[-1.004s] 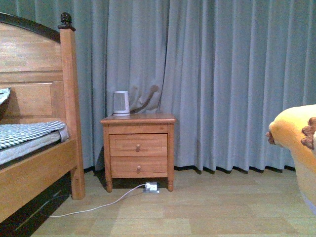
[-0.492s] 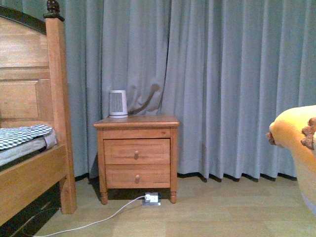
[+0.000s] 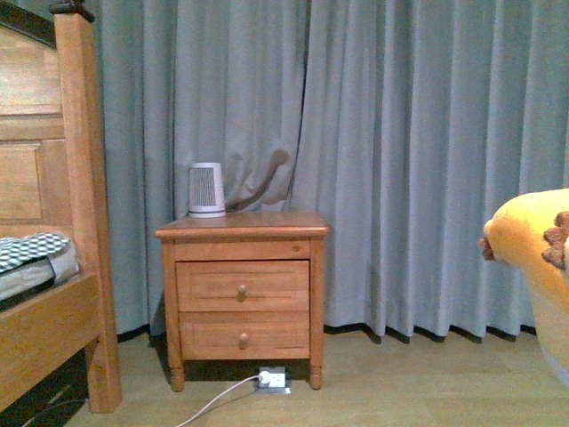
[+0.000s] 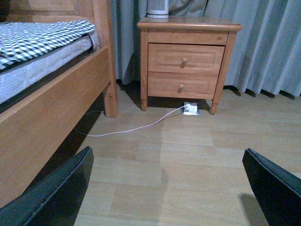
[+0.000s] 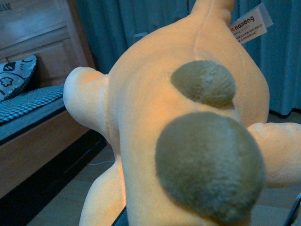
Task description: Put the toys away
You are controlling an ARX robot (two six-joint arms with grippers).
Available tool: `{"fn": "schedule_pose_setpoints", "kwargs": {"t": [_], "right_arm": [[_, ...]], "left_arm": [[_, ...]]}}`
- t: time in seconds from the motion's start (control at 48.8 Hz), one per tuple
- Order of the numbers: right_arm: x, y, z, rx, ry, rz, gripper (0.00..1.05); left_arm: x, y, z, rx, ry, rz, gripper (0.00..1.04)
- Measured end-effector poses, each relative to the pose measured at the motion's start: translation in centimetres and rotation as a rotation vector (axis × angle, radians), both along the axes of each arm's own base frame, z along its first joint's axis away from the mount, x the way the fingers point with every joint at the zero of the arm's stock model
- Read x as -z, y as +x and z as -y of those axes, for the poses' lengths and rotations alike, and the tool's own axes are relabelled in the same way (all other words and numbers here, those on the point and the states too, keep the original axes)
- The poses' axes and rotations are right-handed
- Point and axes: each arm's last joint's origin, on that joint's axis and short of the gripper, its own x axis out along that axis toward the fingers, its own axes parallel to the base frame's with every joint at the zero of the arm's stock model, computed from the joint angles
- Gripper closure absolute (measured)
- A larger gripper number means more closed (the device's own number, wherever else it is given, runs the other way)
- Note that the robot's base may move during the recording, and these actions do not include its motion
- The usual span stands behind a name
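Note:
The orange-yellow plush toy juts in at the right edge of the front view, brown stitched claws showing on its limb. It fills the right wrist view, with two grey-brown round patches and a white tag. My right gripper is shut on the plush toy and hidden beneath it. My left gripper is open and empty, its black fingers spread wide over the wooden floor. Neither arm shows in the front view.
A wooden two-drawer nightstand stands against grey-blue curtains, a small white device on top. A power strip with a white cord lies under it. A wooden bed with checked bedding stands at the left.
The front view has shifted: the nightstand and bed post slid left and lower in frame and look nearer. The plush toy keeps the same place at the right edge.

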Motion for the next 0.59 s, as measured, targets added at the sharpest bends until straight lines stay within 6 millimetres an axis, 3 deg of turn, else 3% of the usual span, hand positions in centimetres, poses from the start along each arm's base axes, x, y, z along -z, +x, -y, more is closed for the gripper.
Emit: {"fn": "schedule_pose_setpoints", "kwargs": {"t": [0.594], "right_arm": [[0.0, 0.0, 0.0, 0.0, 0.0, 0.0, 0.97]], "left_arm": [[0.0, 0.0, 0.0, 0.0, 0.0, 0.0, 0.06]]}}
